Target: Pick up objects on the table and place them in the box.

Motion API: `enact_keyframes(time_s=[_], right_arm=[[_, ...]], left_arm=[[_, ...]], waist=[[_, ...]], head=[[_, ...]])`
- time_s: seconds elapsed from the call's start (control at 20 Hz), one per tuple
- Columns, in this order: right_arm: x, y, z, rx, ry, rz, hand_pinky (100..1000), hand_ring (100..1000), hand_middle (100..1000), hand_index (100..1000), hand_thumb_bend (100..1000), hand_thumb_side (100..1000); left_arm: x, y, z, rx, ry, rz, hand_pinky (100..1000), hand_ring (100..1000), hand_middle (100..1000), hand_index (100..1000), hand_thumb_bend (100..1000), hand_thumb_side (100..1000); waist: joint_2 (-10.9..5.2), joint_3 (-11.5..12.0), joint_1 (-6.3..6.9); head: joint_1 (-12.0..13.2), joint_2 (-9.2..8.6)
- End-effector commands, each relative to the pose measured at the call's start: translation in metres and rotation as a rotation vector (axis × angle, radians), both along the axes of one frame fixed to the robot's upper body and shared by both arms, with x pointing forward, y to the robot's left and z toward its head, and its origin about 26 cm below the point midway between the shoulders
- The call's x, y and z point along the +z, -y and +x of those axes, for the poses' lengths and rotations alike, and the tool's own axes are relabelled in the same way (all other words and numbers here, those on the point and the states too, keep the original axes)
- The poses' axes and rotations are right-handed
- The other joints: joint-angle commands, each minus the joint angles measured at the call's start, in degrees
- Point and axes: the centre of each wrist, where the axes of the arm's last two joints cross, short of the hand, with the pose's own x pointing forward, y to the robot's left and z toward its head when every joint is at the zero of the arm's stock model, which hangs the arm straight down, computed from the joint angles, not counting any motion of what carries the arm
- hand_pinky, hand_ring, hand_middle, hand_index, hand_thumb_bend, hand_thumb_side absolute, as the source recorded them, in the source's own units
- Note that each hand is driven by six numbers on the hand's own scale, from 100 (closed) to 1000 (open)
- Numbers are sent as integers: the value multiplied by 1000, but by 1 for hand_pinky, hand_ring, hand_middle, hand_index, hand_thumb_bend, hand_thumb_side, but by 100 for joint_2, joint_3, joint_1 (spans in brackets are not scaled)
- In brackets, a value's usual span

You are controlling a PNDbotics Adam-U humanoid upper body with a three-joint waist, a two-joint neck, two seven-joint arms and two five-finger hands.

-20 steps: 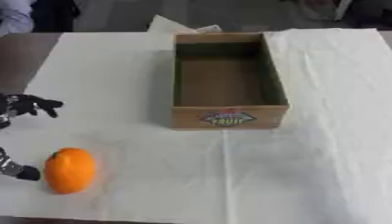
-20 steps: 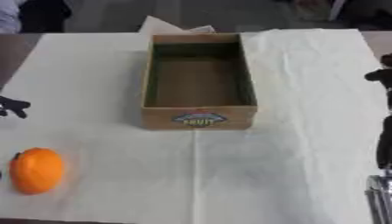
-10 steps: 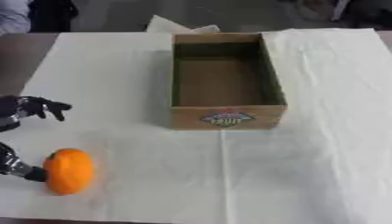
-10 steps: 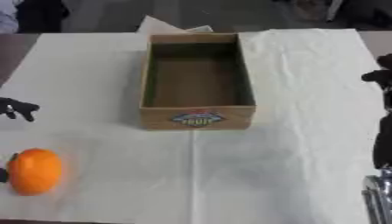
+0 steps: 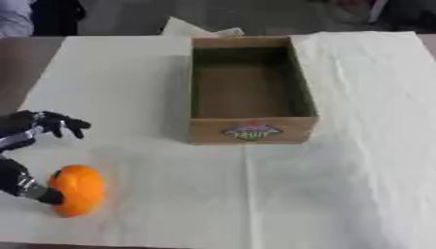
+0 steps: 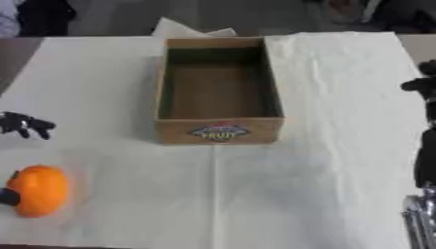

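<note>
Orange fruit (image 5: pixel 77 189) lies on the white-clothed bench (image 5: pixel 340 185), right beside the left robot hand (image 5: pixel 34 141), which is spread around it: the thumb tip touches the fruit's near-left side, the curled fingers hover just beyond its far side, wide open and holding nothing. The cardboard box (image 5: pixel 249 131) stands open and empty ahead and to the right of that hand. The right robot hand (image 6: pixel 423 141) shows at the far right edge, its fingers unreadable, so the left is plainly nearer
</note>
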Motion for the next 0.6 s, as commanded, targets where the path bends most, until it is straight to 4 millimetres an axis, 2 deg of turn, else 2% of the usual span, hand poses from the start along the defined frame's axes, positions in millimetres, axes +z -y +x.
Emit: enact_keyframes(time_s=[0.05,0.2,0.45,0.6], right_arm=[[7,-1,-2,10,25,-8,888,960,517,741,100,849],[7,0,-2,10,26,-7,888,960,516,742,100,849],[7,-1,-2,13,24,-7,889,962,516,742,100,850],[7,-2,-2,16,22,-6,889,962,516,742,100,851]], left_arm=[[11,-7,-4,-295,-81,386,684,835,708,926,835,721],[6,-7,-5,-306,-93,417,677,827,699,898,792,733],[6,-8,-7,-311,-79,462,668,813,683,884,671,787],[10,-6,-6,-302,-20,476,654,802,670,881,670,809]], waist=[[-92,-2,16],[-91,-9,8],[-88,3,8],[-87,2,-1]], head=[[-18,11],[-16,-5],[-19,-3],[-15,-3]])
